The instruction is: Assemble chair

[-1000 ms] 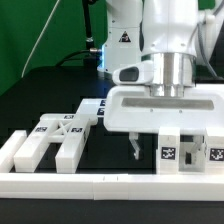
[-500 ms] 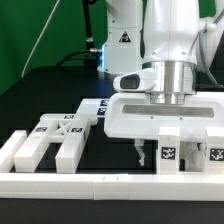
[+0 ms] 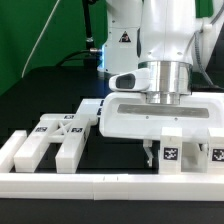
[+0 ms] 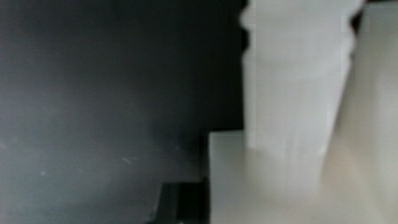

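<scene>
The chair lies in loose chunky white parts with black-and-white tags. My gripper [image 3: 150, 153] hangs low at the front right of the exterior view. Its light grey fingers are drawn together into one prong, right beside the left face of an upright tagged block [image 3: 168, 150]. I see nothing between the fingers. A second tagged block [image 3: 214, 153] stands further right. A flat forked part [image 3: 55, 138] and a tagged slab [image 3: 92, 110] lie to the left. In the wrist view a tall white post [image 4: 294, 90] and a white block [image 4: 267, 180] fill one side, and a fingertip [image 4: 183, 205] shows at the edge.
A long low white border bar [image 3: 100, 186] runs along the front of the black table [image 3: 50, 90]. The robot's base column [image 3: 122, 38] stands behind, and a green curtain [image 3: 25, 30] hangs at the back left.
The fingers closed from wide apart to together. The hand slid a little toward the exterior view's left and sank slightly, ending against the tagged block's left side.
</scene>
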Tool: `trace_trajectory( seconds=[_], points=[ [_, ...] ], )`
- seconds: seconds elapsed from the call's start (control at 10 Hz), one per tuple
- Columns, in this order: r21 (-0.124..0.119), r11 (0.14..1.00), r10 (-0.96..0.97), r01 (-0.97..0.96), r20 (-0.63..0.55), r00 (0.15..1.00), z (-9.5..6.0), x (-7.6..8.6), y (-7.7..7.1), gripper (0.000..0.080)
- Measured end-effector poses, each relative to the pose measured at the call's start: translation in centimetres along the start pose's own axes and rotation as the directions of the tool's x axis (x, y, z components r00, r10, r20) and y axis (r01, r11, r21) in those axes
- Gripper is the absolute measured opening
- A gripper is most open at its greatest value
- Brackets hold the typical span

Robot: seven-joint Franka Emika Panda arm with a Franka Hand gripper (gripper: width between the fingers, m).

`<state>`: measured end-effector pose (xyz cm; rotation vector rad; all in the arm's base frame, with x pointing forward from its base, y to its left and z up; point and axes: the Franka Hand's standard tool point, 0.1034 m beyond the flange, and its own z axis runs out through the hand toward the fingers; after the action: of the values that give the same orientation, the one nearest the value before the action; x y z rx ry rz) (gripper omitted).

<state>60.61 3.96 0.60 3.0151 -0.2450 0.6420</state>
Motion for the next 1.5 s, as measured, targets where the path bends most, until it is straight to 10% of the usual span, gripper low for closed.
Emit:
trace_trajectory(
  seconds=[0.7, 1.0, 1.2, 1.5],
  points=[
    [-0.001, 1.0, -0.01, 0.01, 0.001, 1.0, 0.0, 0.0, 0.2, 0.0045],
    [-0.015, 0.994, -0.103, 0.104, 0.045, 0.994, -3.6, -0.2, 6.7, 0.0038],
    [0.056, 0.996, -0.075, 0.064, 0.231, 0.97, -6.9, -0.4, 7.9, 0.0037],
    [0.086, 0.996, -0.059, 0.025, 0.416, 0.907, -7.8, 0.5, 7.3, 0.0036]
  ],
)
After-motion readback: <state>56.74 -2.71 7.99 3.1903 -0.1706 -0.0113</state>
